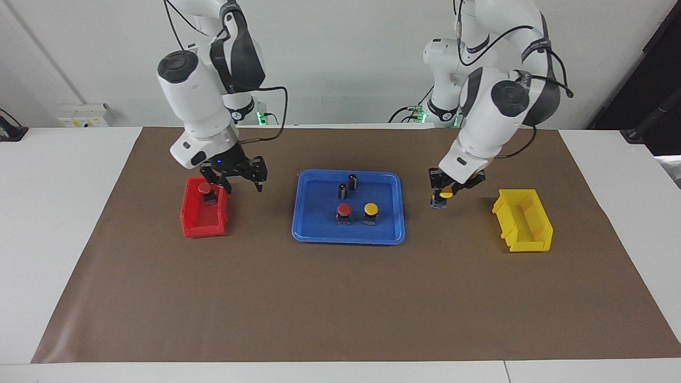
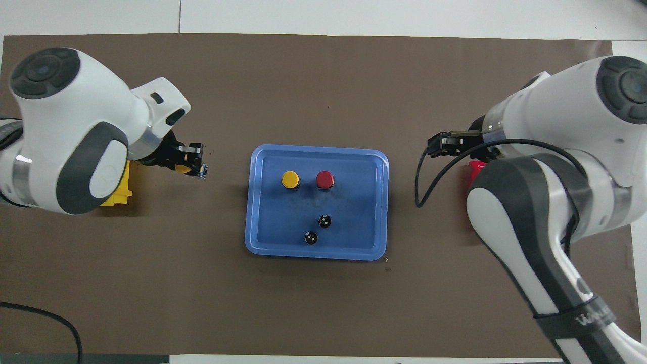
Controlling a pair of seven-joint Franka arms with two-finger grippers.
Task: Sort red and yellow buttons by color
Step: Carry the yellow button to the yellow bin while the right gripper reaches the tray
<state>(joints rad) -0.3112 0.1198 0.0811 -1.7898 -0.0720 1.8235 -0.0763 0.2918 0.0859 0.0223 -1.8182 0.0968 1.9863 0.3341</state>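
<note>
Four push-buttons are shown. One red button and one yellow button stand side by side in a blue tray at the middle of a brown mat, the red one toward the right arm's end. Two dark cylinders stand in the same tray, nearer to the robots. A second red button is seen inside the red bin, with the right gripper held high up and off to the tray side of it, fingers spread apart and empty. A second yellow button is clamped between the fingers of the left gripper, over bare mat between the tray and the yellow bin.
</note>
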